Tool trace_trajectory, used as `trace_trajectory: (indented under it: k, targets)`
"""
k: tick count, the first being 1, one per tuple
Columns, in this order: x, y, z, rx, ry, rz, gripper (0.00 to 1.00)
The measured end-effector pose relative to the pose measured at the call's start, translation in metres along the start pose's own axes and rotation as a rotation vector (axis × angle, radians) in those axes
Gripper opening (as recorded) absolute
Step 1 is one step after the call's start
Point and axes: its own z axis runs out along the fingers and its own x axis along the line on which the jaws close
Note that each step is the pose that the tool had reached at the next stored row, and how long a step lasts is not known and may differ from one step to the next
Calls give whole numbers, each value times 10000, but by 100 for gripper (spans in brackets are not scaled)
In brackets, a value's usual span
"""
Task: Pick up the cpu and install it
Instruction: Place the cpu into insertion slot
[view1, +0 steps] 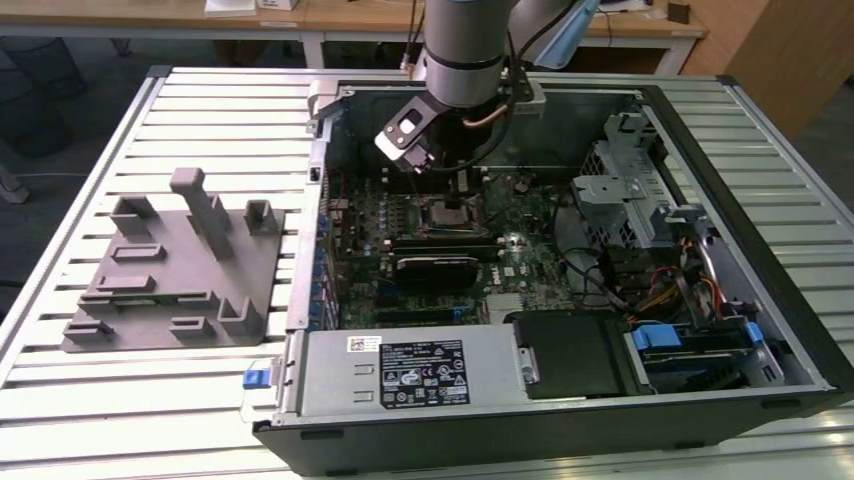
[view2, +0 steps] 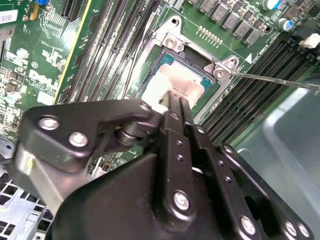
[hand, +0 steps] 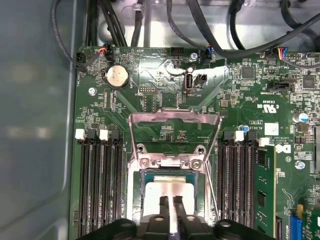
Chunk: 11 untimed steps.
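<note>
Black metal fingers (hand: 163, 206) of the gripper (hand: 170, 200) stand drawn almost together in both wrist views, with a thin slit between them; they pinch nothing that can be made out; the tips (view2: 172, 102) rest on, or just over, the cpu (hand: 152, 196).

The cpu lies flat, pale silver top upward, inside the socket (hand: 134, 200); its edges appear parallel to the socket walls; whether it is fully seated cannot be told.

Beyond the cpu, the socket's metal load plate (hand: 175, 118) is swung up and open; the thin lever (view2: 270, 79) stands clear of the frame, unlatched.

Memory slots (hand: 100, 175) flank the socket on both sides; a coin cell (hand: 118, 76) sits farther off on the green motherboard (hand: 250, 100).

In the exterior view the gripper (view1: 451, 190) hangs straight above the socket inside the open computer case (view1: 787, 300); the grey plastic fixture (view1: 174, 270) stands well apart on the slatted table (view1: 80, 150), toward the exterior view's left.

Status, as judged: pick-up and transfer appear complete, and the cpu is placed in the socket; the plate is not closed and the lever is not locked, so installation is not finished.
</note>
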Motion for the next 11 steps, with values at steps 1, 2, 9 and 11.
trace_trajectory:
  k: [1,2,9,11]
  targets:
    - [0,0,-8,0,1,0,15]
    - [0,1,-14,0,0,0,11]
    - [0,1,-25,0,1,0,11]
    - [0,1,-28,0,0,0,11]
